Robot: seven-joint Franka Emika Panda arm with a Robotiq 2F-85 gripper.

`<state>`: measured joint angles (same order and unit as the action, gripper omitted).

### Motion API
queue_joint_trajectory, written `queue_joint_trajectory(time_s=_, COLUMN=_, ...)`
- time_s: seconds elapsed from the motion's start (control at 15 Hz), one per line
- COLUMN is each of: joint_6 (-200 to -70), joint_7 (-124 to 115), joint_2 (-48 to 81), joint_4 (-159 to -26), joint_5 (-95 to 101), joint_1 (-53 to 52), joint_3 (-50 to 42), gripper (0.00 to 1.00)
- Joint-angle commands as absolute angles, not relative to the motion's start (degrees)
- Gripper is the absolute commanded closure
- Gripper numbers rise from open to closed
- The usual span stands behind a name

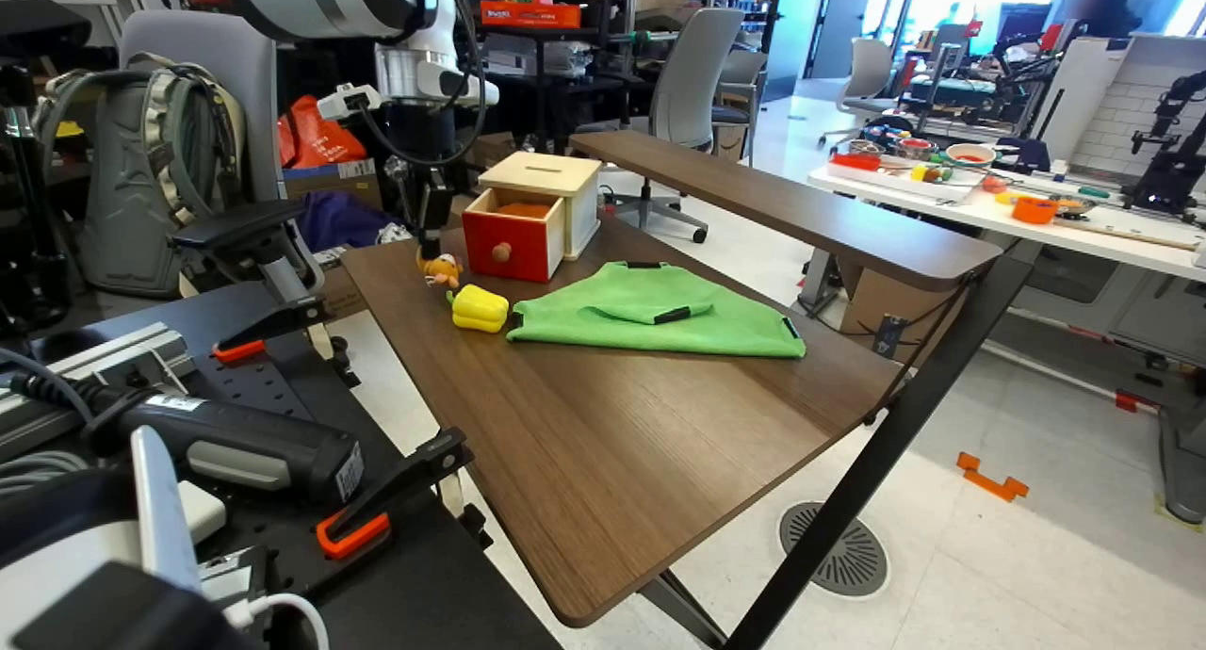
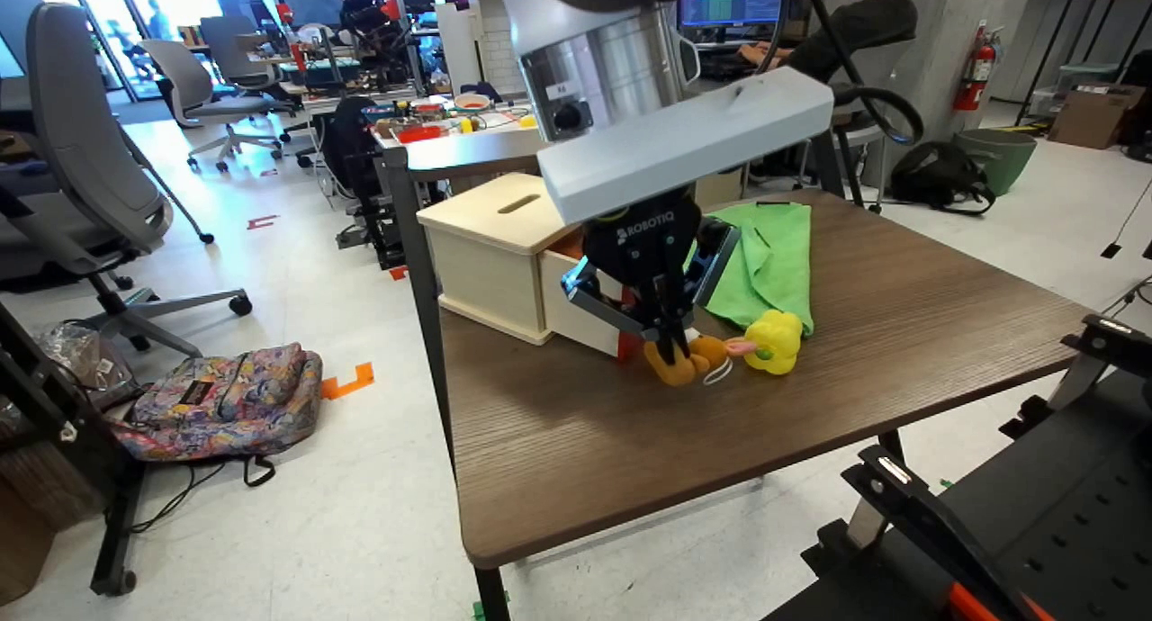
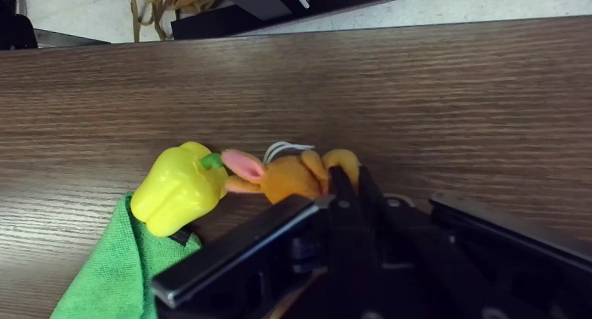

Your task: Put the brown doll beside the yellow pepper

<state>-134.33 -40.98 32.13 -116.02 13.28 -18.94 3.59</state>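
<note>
In an exterior view, the doll is held at the tip of the gripper, near an edge of the bench. Just beside it the pepper is seen, laid on the wood with its top end toward the doll. Next to the pepper the cloth is spread, one part folded over. Near the doll the box is placed, its red-fronted drawer standing out.

In an exterior view, the jaws are seen drawn nearly together, with the doll pinched between them at the end away from its ears. The doll is stretched sideways between the jaws and the pepper; a white loop is shown at its side. Whether any of the doll's weight is borne by the bench cannot be told. The drawer is partly hidden by the gripper.

In the wrist view, an orange-brown limb is gripped between the jaws, across a narrow gap. A pink-lined ear is pointed right at the green stem; whether contact is made cannot be told. Part of the cloth's corner is hidden behind the pepper.
</note>
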Motion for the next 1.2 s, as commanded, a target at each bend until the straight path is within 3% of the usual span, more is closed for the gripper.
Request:
queue_joint_trajectory(time_s=0.0, joint_6=-130.95, joint_7=-40.21, joint_2=35.57, joint_4=-111.49, joint_5=13.43, joint_1=-20.61, joint_3=2.03, gripper=0.69)
queue_joint_trajectory(time_s=0.07, joint_6=-130.76, joint_7=-40.23, joint_2=36.14, joint_4=-111.0, joint_5=13.72, joint_1=-20.84, joint_3=1.76, gripper=0.68)
queue_joint_trajectory(time_s=0.67, joint_6=-131.84, joint_7=-40.49, joint_2=33.92, joint_4=-112.92, joint_5=13.46, joint_1=-21.57, joint_3=1.41, gripper=0.04)
queue_joint_trajectory(time_s=0.73, joint_6=-132.36, joint_7=-40.5, joint_2=32.56, joint_4=-114.44, joint_5=13.39, joint_1=-21.54, joint_3=1.57, gripper=0.0)
queue_joint_trajectory(time_s=1.13, joint_6=-137.97, joint_7=-38.37, joint_2=20.59, joint_4=-125.83, joint_5=12.44, joint_1=-19.79, joint_3=3.46, gripper=0.0)
